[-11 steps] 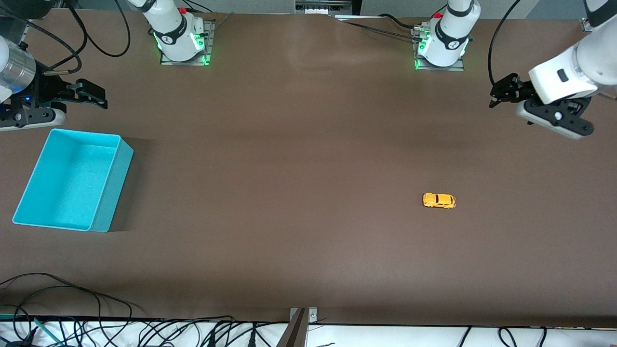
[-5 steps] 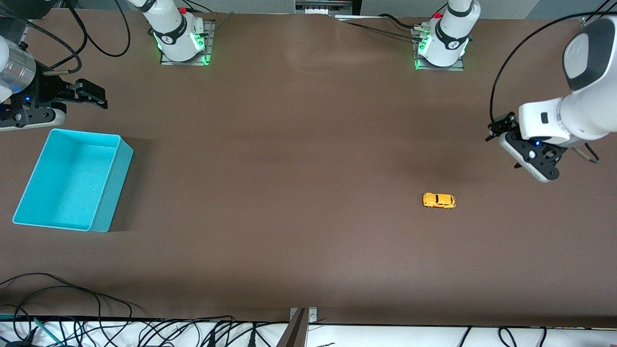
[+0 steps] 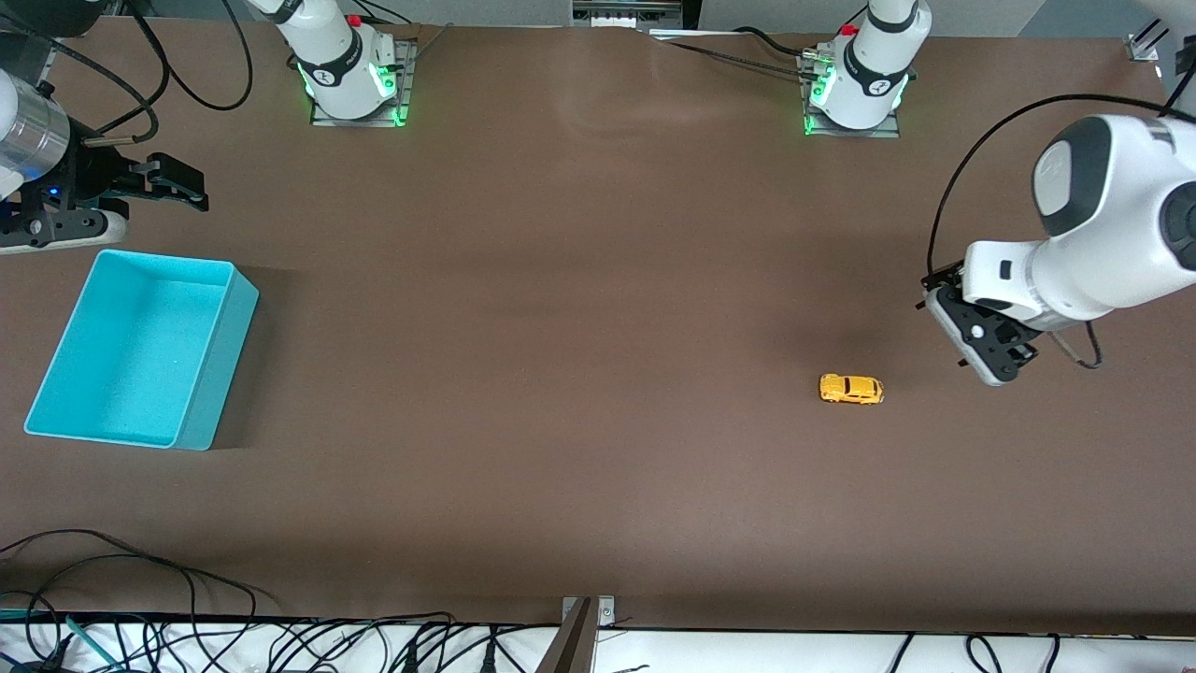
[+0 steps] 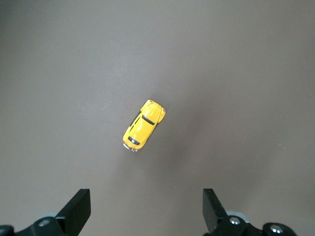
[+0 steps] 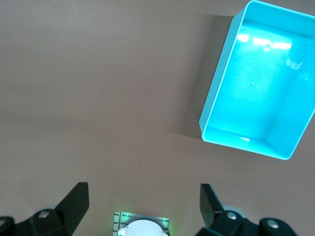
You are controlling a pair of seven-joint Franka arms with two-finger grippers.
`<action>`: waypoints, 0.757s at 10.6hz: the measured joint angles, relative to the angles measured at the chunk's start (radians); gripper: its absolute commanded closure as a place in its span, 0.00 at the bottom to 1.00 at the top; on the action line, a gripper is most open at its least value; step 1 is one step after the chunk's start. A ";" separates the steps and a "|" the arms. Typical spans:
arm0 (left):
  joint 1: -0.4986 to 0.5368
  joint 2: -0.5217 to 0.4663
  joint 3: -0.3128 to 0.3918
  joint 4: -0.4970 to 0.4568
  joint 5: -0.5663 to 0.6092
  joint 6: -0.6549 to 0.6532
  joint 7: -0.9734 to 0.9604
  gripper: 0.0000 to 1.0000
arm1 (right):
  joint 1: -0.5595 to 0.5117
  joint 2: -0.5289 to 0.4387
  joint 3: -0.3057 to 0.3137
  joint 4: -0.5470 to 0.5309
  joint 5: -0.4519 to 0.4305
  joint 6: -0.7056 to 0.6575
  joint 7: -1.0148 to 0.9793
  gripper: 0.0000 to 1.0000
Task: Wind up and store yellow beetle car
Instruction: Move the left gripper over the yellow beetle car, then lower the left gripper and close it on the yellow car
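Note:
The yellow beetle car [image 3: 851, 389] stands on its wheels on the brown table, toward the left arm's end. It also shows in the left wrist view [image 4: 143, 125], on its own, a short way ahead of the fingers. My left gripper [image 3: 935, 286] is open and empty, up in the air over bare table beside the car, toward the left arm's end; its fingertips [image 4: 78, 204] stand wide apart. My right gripper [image 3: 182, 183] is open and empty and waits over the table beside the turquoise bin [image 3: 220, 372]. The bin is empty in the right wrist view [image 5: 256, 88].
The two arm bases [image 3: 352, 75] [image 3: 855, 89] stand along the edge of the table farthest from the front camera. Loose cables [image 3: 140, 598] lie along the edge nearest that camera. The right arm's base also shows in the right wrist view [image 5: 142, 227].
My left arm has swung down and in toward the car, its gripper now much closer to it. The right arm, the car and the bin have not moved.

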 measured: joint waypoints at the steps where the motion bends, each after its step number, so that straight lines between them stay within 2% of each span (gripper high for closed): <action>1: -0.003 0.028 -0.004 -0.007 0.000 0.028 0.049 0.00 | 0.000 0.000 0.000 0.000 0.000 0.000 0.000 0.00; 4: -0.017 0.120 -0.007 -0.018 0.009 0.121 0.155 0.00 | 0.001 0.000 0.001 0.000 0.000 0.000 0.000 0.00; 8: -0.038 0.210 -0.012 -0.096 0.037 0.316 0.308 0.00 | 0.001 0.000 0.001 0.000 0.000 0.000 0.000 0.00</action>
